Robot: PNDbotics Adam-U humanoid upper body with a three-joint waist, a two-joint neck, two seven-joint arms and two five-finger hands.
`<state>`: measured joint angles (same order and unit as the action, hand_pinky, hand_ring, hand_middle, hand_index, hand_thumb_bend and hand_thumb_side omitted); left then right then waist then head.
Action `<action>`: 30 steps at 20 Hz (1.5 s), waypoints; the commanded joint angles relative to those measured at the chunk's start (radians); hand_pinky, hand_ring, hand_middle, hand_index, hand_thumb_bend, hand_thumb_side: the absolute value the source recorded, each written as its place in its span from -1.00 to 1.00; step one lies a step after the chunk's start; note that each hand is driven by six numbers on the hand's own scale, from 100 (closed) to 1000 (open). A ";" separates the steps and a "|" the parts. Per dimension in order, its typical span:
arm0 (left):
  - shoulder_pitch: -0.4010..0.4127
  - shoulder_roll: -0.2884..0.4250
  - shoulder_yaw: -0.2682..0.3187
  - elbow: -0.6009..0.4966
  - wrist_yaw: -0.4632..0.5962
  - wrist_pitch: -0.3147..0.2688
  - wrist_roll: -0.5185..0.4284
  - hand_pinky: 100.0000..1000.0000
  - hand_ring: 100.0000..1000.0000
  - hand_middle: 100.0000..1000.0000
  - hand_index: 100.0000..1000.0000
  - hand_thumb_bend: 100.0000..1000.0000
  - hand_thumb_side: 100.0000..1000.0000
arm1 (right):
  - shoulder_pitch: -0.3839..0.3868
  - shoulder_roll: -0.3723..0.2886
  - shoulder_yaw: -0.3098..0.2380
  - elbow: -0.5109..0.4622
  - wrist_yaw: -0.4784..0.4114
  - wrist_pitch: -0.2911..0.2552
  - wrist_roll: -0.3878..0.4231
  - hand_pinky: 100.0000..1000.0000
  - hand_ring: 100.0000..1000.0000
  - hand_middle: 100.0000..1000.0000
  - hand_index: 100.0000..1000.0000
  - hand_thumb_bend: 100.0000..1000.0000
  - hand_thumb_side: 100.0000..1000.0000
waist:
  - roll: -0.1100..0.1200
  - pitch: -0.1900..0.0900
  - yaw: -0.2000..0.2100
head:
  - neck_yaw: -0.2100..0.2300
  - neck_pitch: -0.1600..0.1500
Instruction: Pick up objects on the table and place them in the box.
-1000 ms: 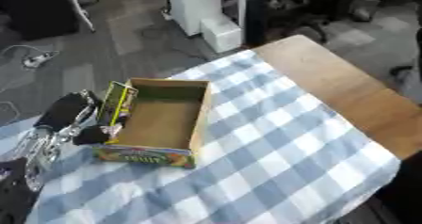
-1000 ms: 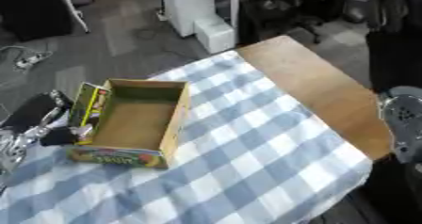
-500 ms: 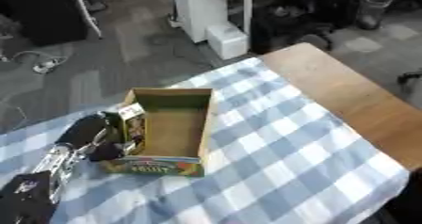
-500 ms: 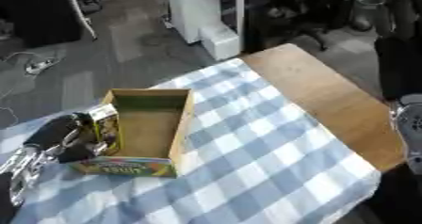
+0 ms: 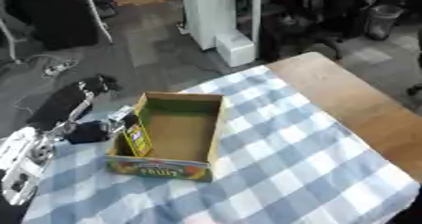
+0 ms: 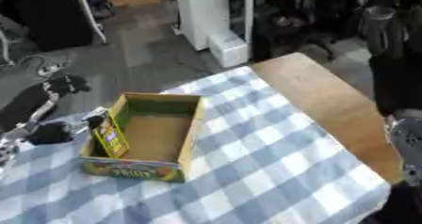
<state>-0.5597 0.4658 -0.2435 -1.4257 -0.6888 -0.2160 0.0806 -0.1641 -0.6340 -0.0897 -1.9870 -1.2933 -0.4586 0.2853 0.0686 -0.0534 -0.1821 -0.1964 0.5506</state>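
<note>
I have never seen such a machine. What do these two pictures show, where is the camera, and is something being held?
Both pictures come from one stereo camera in the robot's head, looking down at its work; they show the same moment from two eyes set side by side. A table is partly covered by a blue checked cloth. On the cloth stands an open cardboard box. The robot is a humanoid upper body, steered by a person. Its black left hand comes in from the left and is at the box's left wall, where a yellow packet stands just inside. The fingers seem to be on the packet, but the pictures do not show that clearly. Of the right arm, only a part shows at the right edge; its hand is out of view.
</note>
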 commanded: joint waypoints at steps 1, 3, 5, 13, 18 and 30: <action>0.065 -0.014 0.028 -0.244 0.142 0.079 0.005 -0.42 -0.24 0.02 0.28 -0.19 0.66 | 0.015 -0.023 -0.022 -0.013 0.021 -0.026 0.003 -0.49 -0.62 -0.68 -0.28 -1.00 0.77 | -0.015 -0.007 0.014 | -0.025 -0.042; 0.129 -0.083 0.044 -0.377 0.234 0.098 0.042 -0.76 -0.51 -0.18 0.13 -0.23 0.52 | 0.042 -0.014 -0.023 -0.013 0.040 -0.045 0.021 -0.49 -0.63 -0.68 -0.28 -1.00 0.76 | -0.026 -0.002 0.037 | -0.036 -0.085; 0.166 -0.135 0.064 -0.493 0.338 0.070 0.181 -1.00 -0.84 -0.43 -0.09 -0.34 0.25 | 0.065 -0.005 -0.018 -0.013 0.061 -0.058 0.056 -0.49 -0.64 -0.68 -0.28 -1.00 0.74 | -0.036 0.005 0.062 | -0.045 -0.113; 0.152 -0.206 0.030 -0.570 0.502 -0.074 0.454 -1.00 -1.00 -0.54 -0.12 -0.42 0.24 | 0.162 0.021 0.000 -0.013 0.130 -0.130 0.196 -0.49 -0.65 -0.69 -0.28 -1.00 0.73 | -0.056 0.029 0.150 | -0.042 -0.062; 0.144 -0.229 0.003 -0.561 0.550 -0.076 0.419 -1.00 -1.00 -0.54 -0.11 -0.43 0.25 | 0.189 0.025 0.015 -0.013 0.169 -0.171 0.229 -0.49 -0.66 -0.69 -0.28 -1.00 0.72 | -0.052 0.040 0.165 | -0.059 -0.041; 0.152 -0.241 -0.003 -0.569 0.557 -0.072 0.384 -1.00 -1.00 -0.51 -0.09 -0.42 0.30 | 0.187 0.039 0.045 -0.013 0.192 -0.208 0.272 -0.49 -0.65 -0.69 -0.28 -1.00 0.70 | -0.047 0.048 0.173 | -0.124 0.016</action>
<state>-0.3975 0.2268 -0.2506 -1.9769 -0.1385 -0.2880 0.4686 0.0325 -0.5880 -0.0423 -1.9870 -1.1067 -0.6111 0.4983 0.0231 0.0005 -0.0103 -0.3093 0.5605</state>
